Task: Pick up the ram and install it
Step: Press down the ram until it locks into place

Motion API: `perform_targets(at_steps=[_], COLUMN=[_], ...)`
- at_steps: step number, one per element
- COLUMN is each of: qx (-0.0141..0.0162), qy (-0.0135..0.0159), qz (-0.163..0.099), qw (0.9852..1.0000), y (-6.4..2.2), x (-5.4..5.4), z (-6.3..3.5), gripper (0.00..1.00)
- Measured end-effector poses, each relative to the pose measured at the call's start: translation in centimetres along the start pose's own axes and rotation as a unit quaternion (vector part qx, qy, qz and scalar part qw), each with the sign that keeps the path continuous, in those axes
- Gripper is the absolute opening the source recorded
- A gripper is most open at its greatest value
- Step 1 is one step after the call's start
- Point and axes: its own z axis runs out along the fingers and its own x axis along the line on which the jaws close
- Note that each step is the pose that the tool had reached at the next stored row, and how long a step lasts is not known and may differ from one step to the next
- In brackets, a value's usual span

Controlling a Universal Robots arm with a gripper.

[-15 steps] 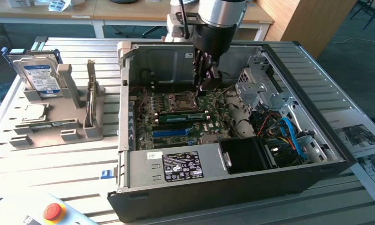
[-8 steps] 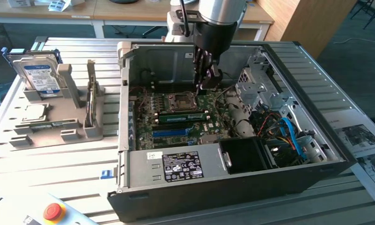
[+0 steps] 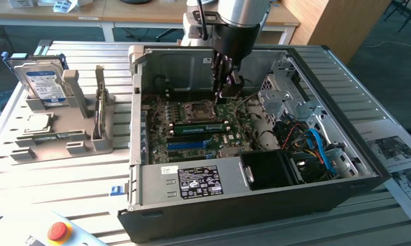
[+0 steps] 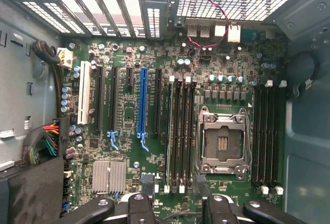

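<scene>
looks nearly finished: ram [image 3: 199, 127] standing edge-up on the motherboard [image 4: 134, 158] near the cpu socket [image 4: 223, 140], apparently slotted in, full latching impossible to judge. gripper [image 3: 227, 91] spread open, gripping nothing, hovering over the motherboard.

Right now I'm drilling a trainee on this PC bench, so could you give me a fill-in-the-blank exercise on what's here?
1. The tool hangs inside the computer case with its jaws ___, holding nothing.
2. The CPU socket on the motherboard is ___, with no processor in it.
3. The hard drive stands ___ in the grey holder.
4. The emergency stop button is coloured ___.
Missing words: open, empty, upright, red.
</scene>
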Motion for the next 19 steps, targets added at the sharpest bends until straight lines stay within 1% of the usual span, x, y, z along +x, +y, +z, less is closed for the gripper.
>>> perform_targets(at_steps=[3,5,6,8,9,10,19], qx=[0.0,0.0,0.0,0.0,0.0,0.0,0.0], qy=[0.0,0.0,0.0,0.0,0.0,0.0,0.0], qz=[0.0,0.0,0.0,0.0,0.0,0.0,0.0], qw=[1.0,1.0,1.0,1.0,1.0,1.0,1.0], y=[0.0,0.0,0.0,0.0,0.0,0.0,0.0], x=[0.0,0.0,0.0,0.0,0.0,0.0,0.0], z=[0.0,0.0,0.0,0.0,0.0,0.0,0.0], gripper=[0.41,0.28,0.28,0.17,0.17,0.11,0.1])
